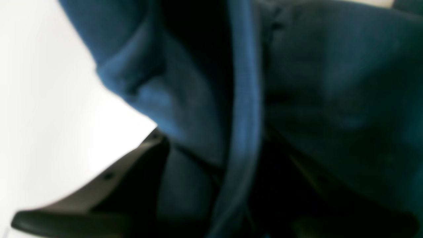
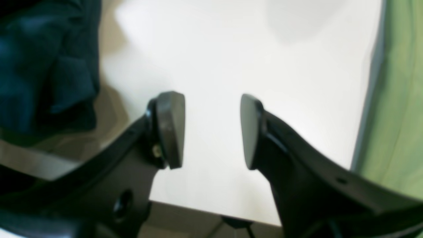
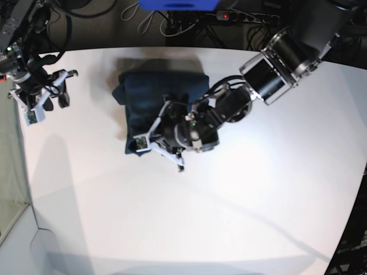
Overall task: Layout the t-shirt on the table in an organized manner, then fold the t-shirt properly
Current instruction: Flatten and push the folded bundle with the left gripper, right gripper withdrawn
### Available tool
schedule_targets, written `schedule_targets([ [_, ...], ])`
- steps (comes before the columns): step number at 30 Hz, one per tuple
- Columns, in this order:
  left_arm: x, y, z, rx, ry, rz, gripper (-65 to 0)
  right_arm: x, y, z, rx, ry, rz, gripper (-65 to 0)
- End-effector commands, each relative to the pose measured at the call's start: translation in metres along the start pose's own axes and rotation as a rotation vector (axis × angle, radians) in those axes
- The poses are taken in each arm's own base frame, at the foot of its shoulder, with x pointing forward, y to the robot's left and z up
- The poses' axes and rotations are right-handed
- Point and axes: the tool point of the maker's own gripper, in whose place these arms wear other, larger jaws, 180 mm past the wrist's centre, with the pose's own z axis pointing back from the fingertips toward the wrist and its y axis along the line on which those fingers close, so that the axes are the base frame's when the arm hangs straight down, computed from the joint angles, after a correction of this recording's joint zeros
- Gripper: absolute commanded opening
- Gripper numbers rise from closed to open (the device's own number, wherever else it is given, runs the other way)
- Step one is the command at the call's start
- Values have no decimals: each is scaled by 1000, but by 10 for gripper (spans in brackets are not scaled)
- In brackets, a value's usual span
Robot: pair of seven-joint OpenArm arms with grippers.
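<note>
Navy shirt (image 1: 211,99) bunched, folded, long axis toward far bench (image 3: 229,229) edge; left gripper (image 3: 163,150) clenched on shirt; right gripper (image 2: 211,132) released.

blue object (image 3: 178,4): bright blue, at the top edge of the base view, cut off by the frame (can't tell what it is)
power strip (image 3: 246,17): dark, lying along the top of the base view, right of the blue object, small red light lit on it
cables (image 3: 152,20): pale loops and dark leads on the dark floor near the power strip, tangled
floor (image 3: 92,28): dark, behind the far side in the base view
green surface (image 2: 396,99): pale green, blurred, filling the right edge of the right wrist view
left strip (image 3: 8,189): greyish-green band down the left edge of the base view
</note>
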Motion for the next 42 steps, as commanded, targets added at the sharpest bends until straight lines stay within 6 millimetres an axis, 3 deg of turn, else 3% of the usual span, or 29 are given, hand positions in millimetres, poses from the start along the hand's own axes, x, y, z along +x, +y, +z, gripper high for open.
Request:
schedule_targets([
  [1,5,2,-1,6,18,-42,-494,6,-5,7,-13,-37,2,-376],
  [8,4,2,-15,39,92,-127,-487,-16,-11,15,-40,3,-38,-375],
  [13,-1,9,-13,71,119,-148,-362,-24,-6,15,-31,21,-50,-375],
  [15,-5,9,-12,71,134,-142,-343,-26,-4,15,-27,27,-49,-375],
  [25,-20,55,5,156,107,94,-343,-34,-2,17,-23,51,-50,-374],
  [36,-20,60,8,169,110,90,-338,-40,1,18,-24,60,-68,-376],
  [42,-16,82,17,207,108,73,-320,-42,2,19,-21,66,-69,-376],
])
